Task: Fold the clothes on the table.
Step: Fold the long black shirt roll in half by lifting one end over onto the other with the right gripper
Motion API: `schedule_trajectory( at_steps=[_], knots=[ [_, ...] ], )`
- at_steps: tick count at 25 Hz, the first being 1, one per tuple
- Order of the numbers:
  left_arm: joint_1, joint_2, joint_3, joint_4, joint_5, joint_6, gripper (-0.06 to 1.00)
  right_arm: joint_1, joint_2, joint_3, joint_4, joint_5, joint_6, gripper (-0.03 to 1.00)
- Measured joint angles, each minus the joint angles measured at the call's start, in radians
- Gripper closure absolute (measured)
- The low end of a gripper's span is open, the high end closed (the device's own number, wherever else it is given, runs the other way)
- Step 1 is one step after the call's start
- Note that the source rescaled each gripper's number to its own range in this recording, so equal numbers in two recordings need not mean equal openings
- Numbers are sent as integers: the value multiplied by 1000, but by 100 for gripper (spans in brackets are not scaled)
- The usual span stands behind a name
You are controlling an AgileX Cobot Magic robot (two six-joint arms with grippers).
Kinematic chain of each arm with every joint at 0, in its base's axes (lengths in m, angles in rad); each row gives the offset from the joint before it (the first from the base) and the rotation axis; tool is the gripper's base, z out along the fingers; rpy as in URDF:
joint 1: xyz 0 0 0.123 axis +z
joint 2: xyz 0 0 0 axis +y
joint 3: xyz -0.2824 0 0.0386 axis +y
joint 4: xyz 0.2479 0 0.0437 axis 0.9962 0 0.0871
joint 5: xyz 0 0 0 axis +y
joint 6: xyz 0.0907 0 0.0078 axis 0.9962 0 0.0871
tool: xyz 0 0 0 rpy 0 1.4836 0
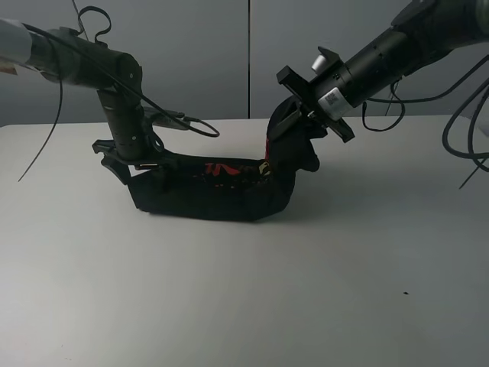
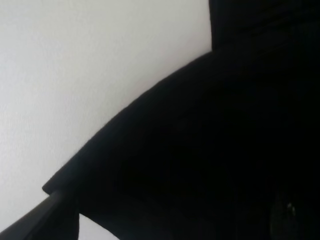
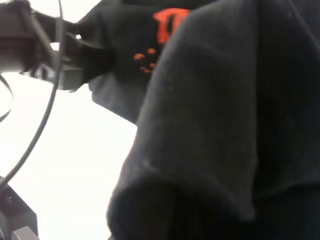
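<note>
The clothes [image 1: 214,191] are one black T-shirt with red print, lying bunched in a long heap on the white table [image 1: 229,306]. My left gripper [image 1: 126,167] is low at the heap's left end and stands open. Its wrist view shows black cloth [image 2: 225,150] close up, one finger [image 2: 35,222] and bare table [image 2: 75,75]. My right gripper [image 1: 294,126] is shut on the shirt's right end and holds that part up off the table. The middle and right of the right wrist view are filled with hanging black cloth [image 3: 225,125] with red print [image 3: 167,22]. Its fingertips are hidden by the cloth.
Loose black cables [image 1: 466,138] hang over the table's right side, and another cable [image 1: 191,122] loops behind the left arm. Grey wall panels [image 1: 229,53] stand behind the table. A tiny dark speck [image 1: 406,292] lies on the table at front right.
</note>
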Motion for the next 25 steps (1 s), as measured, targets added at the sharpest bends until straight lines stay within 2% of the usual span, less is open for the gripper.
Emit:
schedule_trajectory(
  at_steps=[6,13,25],
  knots=[
    [0,0,0,0,0,0,-5,53,57,-1,172,-39,-188,84],
    [0,0,0,0,1,0,-5,64,140,-4,336,-103,-271,84],
    [0,0,0,0,5,0,-5,163,268,-4,619,-179,-417,84]
  ],
)
